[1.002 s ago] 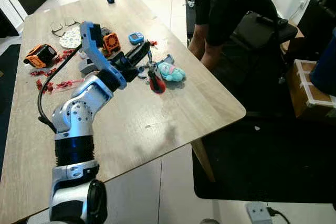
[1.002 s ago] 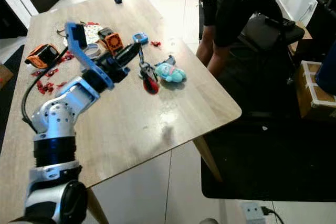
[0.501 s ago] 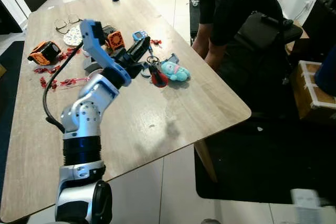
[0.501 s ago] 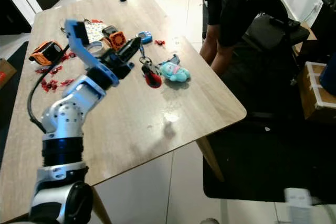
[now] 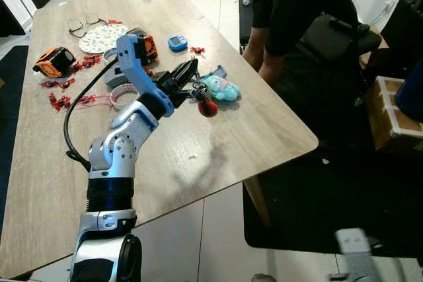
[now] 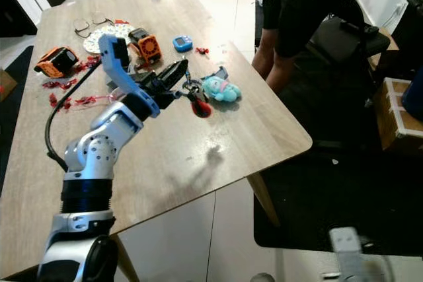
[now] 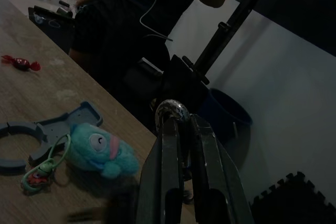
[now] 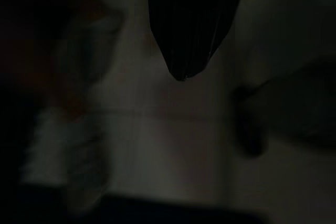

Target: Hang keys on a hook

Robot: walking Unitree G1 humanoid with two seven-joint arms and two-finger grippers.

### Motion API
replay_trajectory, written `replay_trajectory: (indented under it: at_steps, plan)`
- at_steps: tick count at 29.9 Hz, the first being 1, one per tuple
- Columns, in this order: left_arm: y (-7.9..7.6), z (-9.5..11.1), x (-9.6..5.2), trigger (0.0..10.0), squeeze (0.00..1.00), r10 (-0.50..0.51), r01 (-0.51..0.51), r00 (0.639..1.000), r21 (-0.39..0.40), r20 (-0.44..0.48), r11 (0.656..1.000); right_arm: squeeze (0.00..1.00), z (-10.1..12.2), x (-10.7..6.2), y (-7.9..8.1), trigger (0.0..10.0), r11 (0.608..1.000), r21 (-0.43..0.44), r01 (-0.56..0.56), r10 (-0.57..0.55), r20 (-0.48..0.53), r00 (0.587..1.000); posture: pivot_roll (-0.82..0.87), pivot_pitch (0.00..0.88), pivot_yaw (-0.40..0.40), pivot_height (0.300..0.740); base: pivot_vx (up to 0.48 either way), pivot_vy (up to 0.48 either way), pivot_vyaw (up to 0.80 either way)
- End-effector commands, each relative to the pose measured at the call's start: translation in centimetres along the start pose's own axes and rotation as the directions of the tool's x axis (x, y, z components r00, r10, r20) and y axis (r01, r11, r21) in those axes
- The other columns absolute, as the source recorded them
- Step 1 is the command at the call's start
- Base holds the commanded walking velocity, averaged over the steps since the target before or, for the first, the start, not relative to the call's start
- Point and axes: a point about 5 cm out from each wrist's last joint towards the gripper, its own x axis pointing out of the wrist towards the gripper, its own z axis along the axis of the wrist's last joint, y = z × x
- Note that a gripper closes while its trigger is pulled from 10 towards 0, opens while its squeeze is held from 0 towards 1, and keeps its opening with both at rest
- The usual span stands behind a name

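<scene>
- Left eye view: the left gripper [image 5: 192,78] is pinched on the silver key ring with a red round fob [image 5: 207,105], which hangs just under its tips, above the pale wooden table [image 5: 198,150], beside the small blue plush toy [image 5: 221,88]. A second ago the fob hung from the gripper too.
- Left wrist view: the black fingers [image 7: 173,145] press together on the silver ring.
- Right wrist view: the right gripper [image 8: 188,51] is dark; I cannot tell its state.
</scene>
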Motion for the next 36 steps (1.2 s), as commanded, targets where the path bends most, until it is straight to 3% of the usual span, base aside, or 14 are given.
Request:
replay_trajectory:
  at_steps: [1,2,3,5,9,24,36]
  plan:
    - [0.0,0.0,-0.2,10.0,0.0,-0.002,0.002,1.0,0.004,0.01,1.0,0.0,-0.6,0.0,0.7,10.0,0.999,0.017,-0.037,0.037,-0.022,0.999,-0.15,0.132,0.123,0.74,0.0,0.0,0.0]
    - [0.0,0.1,-0.3,10.0,0.0,-0.003,0.003,1.0,0.005,0.011,1.0,0.0,-1.0,0.0,2.2,10.0,0.995,0.032,-0.094,0.095,-0.034,0.995,-0.14,0.131,0.126,0.74,0.0,0.0,0.0]
    - [0.0,0.1,-0.3,10.0,0.0,-0.003,0.003,1.0,0.005,0.011,1.0,0.0,-1.0,0.0,2.2,10.0,0.995,0.032,-0.094,0.095,-0.034,0.995,-0.14,0.131,0.126,0.74,0.0,0.0,0.0]
    - [-0.1,0.1,-0.3,10.0,0.0,-0.004,0.004,1.0,0.005,0.013,1.0,0.0,-1.8,-0.2,4.0,10.0,0.988,0.051,-0.143,0.146,-0.065,0.987,-0.14,0.131,0.126,0.74,0.0,0.0,0.0]
    - [0.0,0.1,-0.3,10.0,0.0,-0.001,0.001,1.0,0.009,0.015,1.0,0.0,-2.3,-0.3,4.6,10.0,0.987,0.052,-0.149,0.153,-0.085,0.985,-0.13,0.123,0.122,0.74,0.0,0.0,0.0]
    - [0.1,0.1,0.0,10.0,0.0,-0.012,0.011,1.0,0.026,0.013,1.0,0.0,-2.4,-0.2,3.1,10.0,0.992,0.059,-0.112,0.117,-0.089,0.989,-0.15,0.089,0.119,0.74,0.0,0.0,0.0]
    - [-0.9,-2.7,0.4,10.0,0.0,-0.048,0.048,0.999,-0.004,-0.022,0.999,0.0,-3.7,-0.4,1.5,10.0,0.993,0.1,-0.056,0.068,-0.118,0.991,-0.18,0.024,0.094,0.74,0.0,0.0,0.0]
